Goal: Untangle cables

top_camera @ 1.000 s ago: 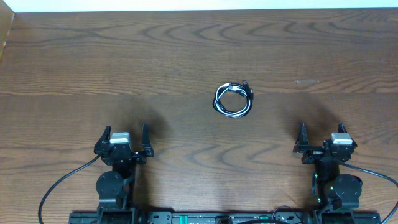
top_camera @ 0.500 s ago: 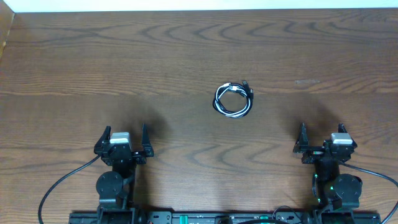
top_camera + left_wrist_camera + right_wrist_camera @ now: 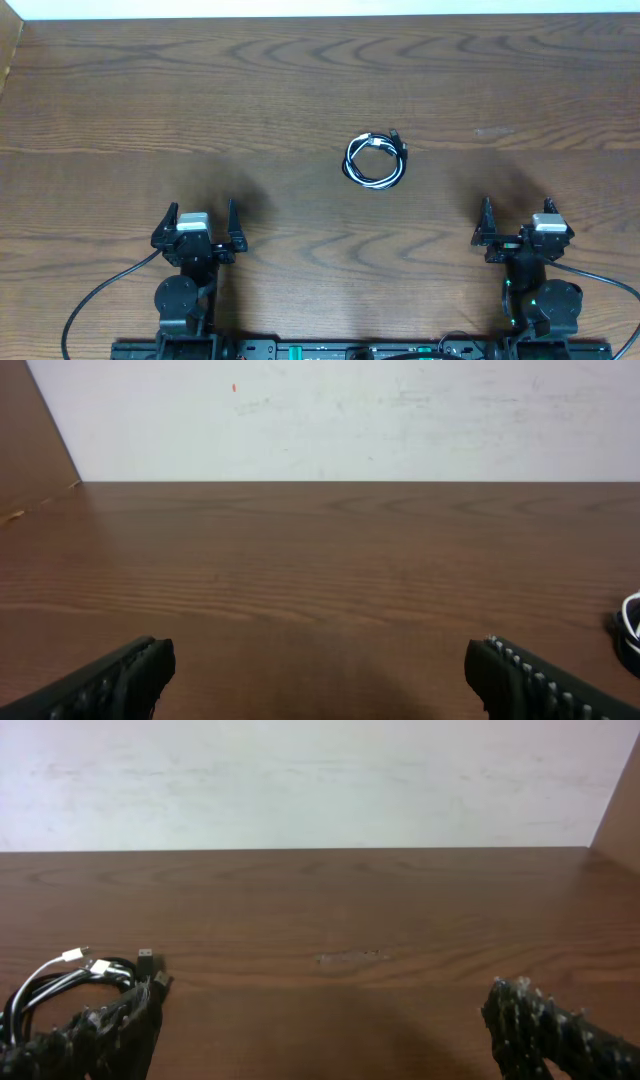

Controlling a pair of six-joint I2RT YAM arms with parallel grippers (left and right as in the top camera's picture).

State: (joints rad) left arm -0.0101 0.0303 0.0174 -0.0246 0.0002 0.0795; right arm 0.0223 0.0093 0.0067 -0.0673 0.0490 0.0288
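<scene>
Nothing had moved since the earlier frames. We had the left claw (image 3: 202, 210) and right claw (image 3: 517, 210) spread wide, both empty. From the slightly nearer right one, the coiled cables (image 3: 375, 160) lay on the table (image 3: 120, 100) towards ten o'clock; from the left, two o'clock.

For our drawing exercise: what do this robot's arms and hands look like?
Both arms are black. The left hand and right hand each carry a pale grey block and two black ridged fingers. A thick black wire trails from each hand.
</scene>
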